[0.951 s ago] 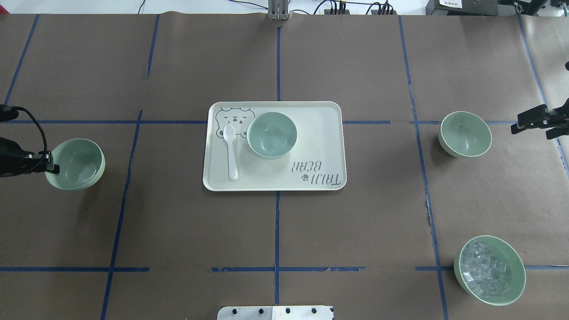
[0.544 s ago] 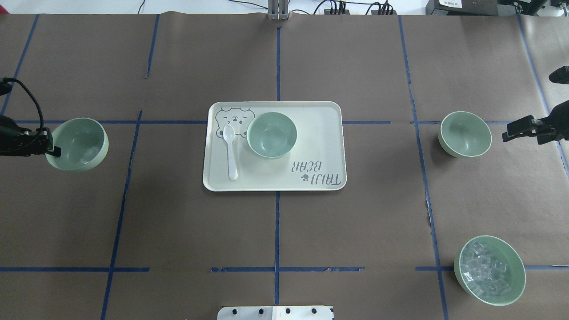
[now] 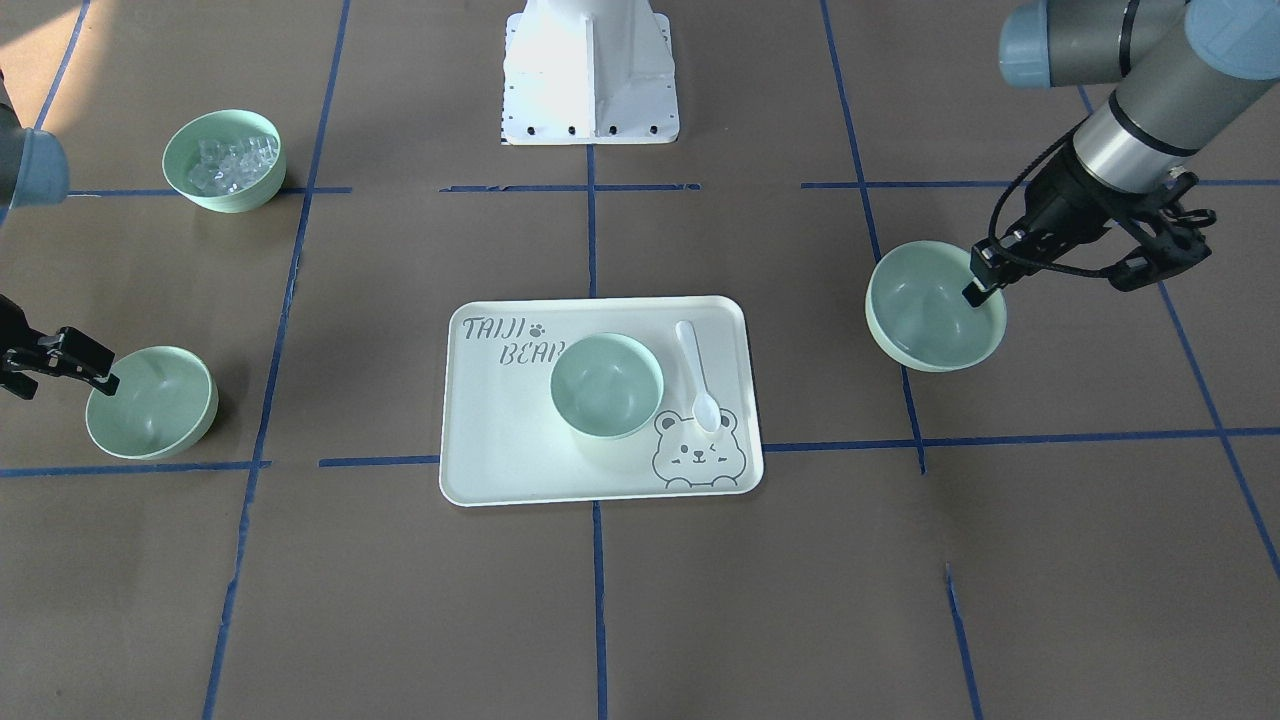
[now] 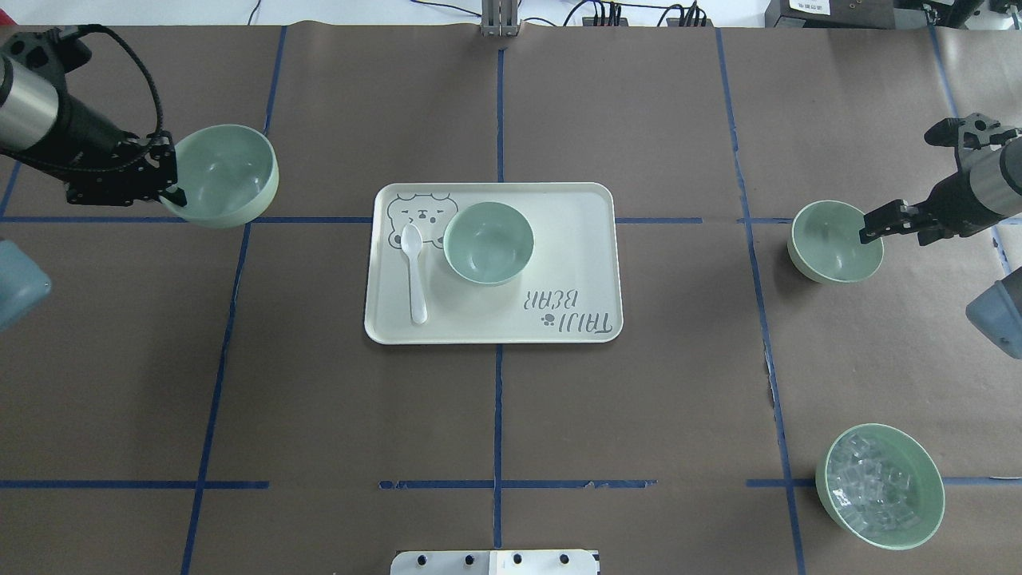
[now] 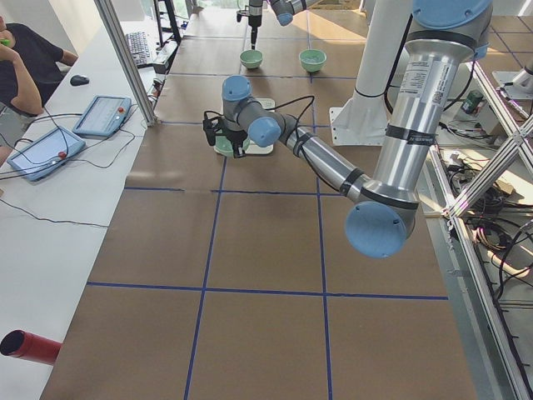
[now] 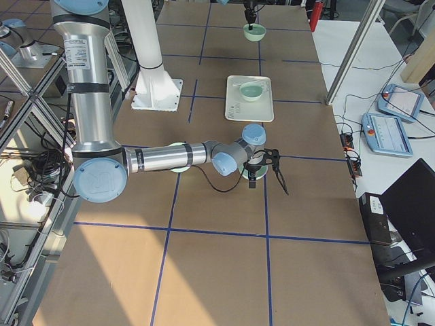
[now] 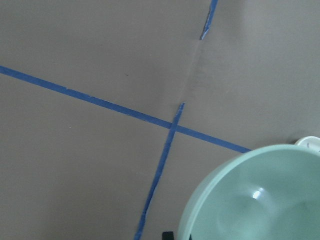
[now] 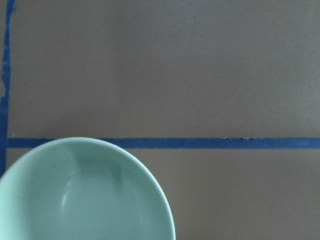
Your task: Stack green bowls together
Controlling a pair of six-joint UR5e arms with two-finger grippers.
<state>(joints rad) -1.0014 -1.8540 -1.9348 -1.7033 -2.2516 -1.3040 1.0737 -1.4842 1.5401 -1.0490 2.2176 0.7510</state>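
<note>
From overhead: finds the left gripper [image 4: 176,193] pinched shut on the rim of the lifted bowl [image 4: 227,176], carried tipped and, by the look of it, clear of the table [image 4: 639,415], well apart from the tray [image 4: 575,239]. Puts the tray bowl [image 4: 487,242] upright on the tray, just beside a white spoon [image 4: 415,275] (close enough to get knocked). Places the right gripper [image 4: 886,233] at the edge of the right-hand bowl [image 4: 830,243], down on the paper.

From across the table: confirms the one-sided rim pinch on the lifted bowl.

From the right end: reads the right gripper's jaws as spread, one at the rim, closed on nothing yet.

From the wrists: catches only an arc of each outer bowl, bare inside.

Could go wrong in the nesting: may slip from so thin a pinch, or land tilted on the tray bowl's rim and skid it into the spoon. Might also shove the right-hand bowl rather than grip it, closing off-centre.

Contents: nothing in any of the three; clear cubes heaped in the fourth bowl [image 4: 878,485], well apart, best left alone.
</note>
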